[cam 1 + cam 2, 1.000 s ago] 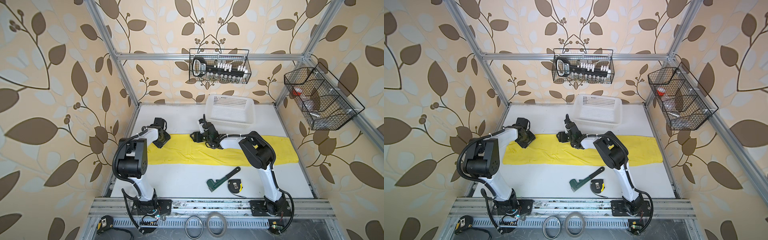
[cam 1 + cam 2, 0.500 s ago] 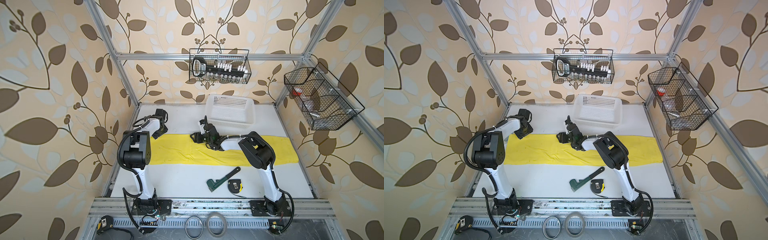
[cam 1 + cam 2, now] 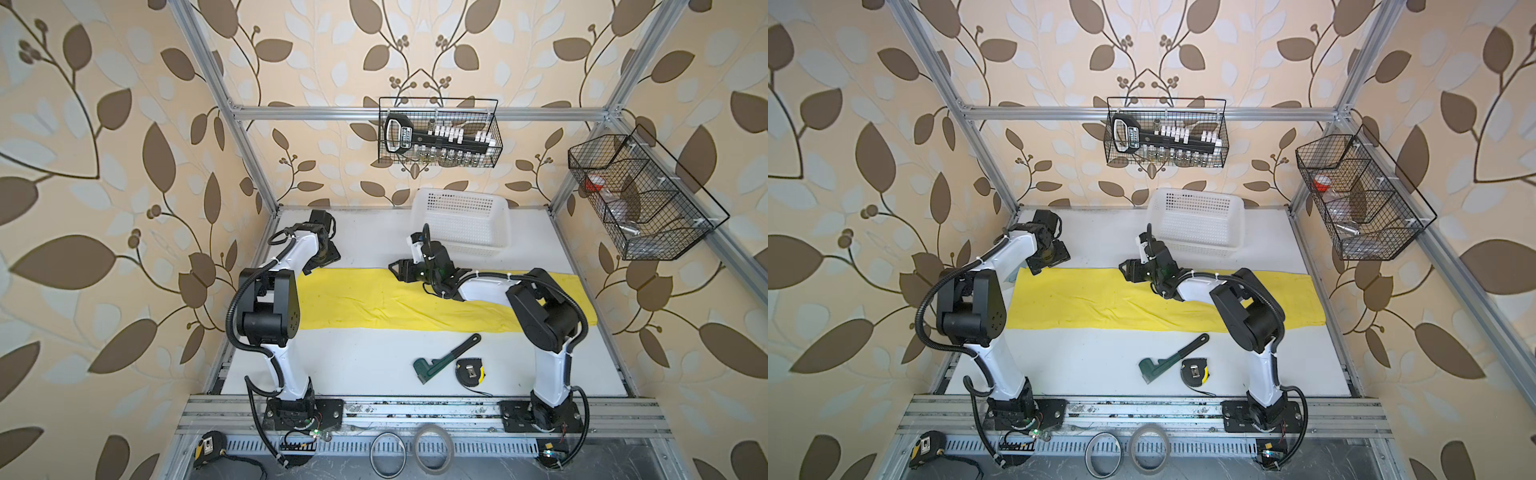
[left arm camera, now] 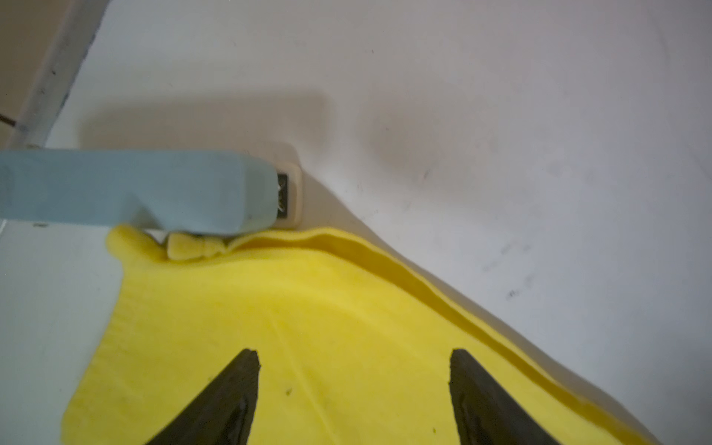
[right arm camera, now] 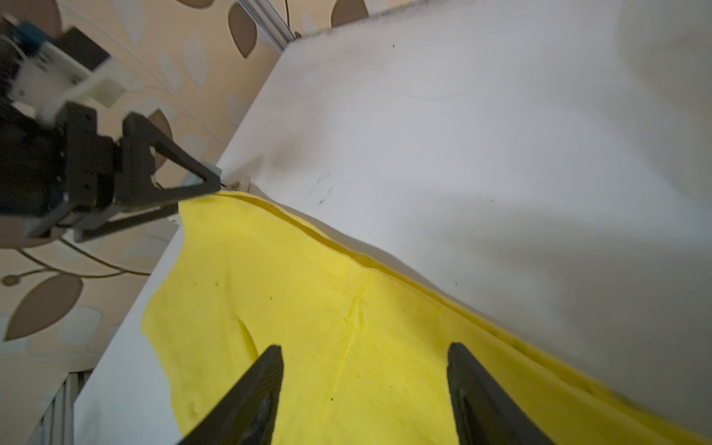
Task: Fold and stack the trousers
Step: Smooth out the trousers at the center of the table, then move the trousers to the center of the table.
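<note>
The yellow trousers [image 3: 365,299] [image 3: 1092,299] lie flat in a long band across the white table, running left to right in both top views. My left gripper [image 3: 322,264] [image 3: 1048,259] hovers at their far left corner. In the left wrist view it [image 4: 354,358] is open above the cloth, nothing between its fingers. My right gripper [image 3: 401,272] [image 3: 1129,270] is at the far edge near the band's middle. In the right wrist view it [image 5: 366,350] is open too, over a seam in the fabric. My right forearm hides part of the trousers.
A white perforated basket [image 3: 461,220] stands at the back, just behind the right gripper. A green pipe wrench [image 3: 446,361] and a tape measure [image 3: 469,372] lie in front of the trousers. Wire baskets [image 3: 438,133] [image 3: 640,199] hang on the walls. A pale blue block [image 4: 154,188] sits beside the trousers' corner.
My left gripper has opened wider, let go of the trousers' left corner and shifted slightly toward the back; its elbow has swung up. The right gripper has risen and shifted a little sideways.
</note>
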Controlling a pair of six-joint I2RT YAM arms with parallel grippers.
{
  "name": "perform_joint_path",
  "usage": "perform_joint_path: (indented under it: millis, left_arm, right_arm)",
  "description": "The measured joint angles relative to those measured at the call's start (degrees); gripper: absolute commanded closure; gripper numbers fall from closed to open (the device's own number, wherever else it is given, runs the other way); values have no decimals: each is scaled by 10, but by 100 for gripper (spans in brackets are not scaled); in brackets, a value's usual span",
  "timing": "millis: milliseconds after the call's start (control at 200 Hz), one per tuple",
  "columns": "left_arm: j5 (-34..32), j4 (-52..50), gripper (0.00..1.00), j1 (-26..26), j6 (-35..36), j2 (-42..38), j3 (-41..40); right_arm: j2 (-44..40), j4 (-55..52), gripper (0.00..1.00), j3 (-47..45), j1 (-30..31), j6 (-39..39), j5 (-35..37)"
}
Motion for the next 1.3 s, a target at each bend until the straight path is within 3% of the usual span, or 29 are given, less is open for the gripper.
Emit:
perform_joint_path:
  millis: [190,405,680,1030,1300]
  left_arm:
    - [29,-28,16,-2,-5,-89,-95]
    - [49,-44,14,13,7,-100,-159]
    - [81,-45,8,69,31,-110,-165]
    - [89,-45,7,185,64,-125,-165]
    - [88,-42,8,194,73,-116,-165]
  right_arm:
    - [-108,-15,31,-83,-7,3,0]
    - [-193,-98,30,-182,1,-2,20]
    - [-223,-181,30,-278,-14,28,64]
    - [-284,-182,29,-339,-15,86,112]
    - [-329,-188,29,-374,-22,108,120]
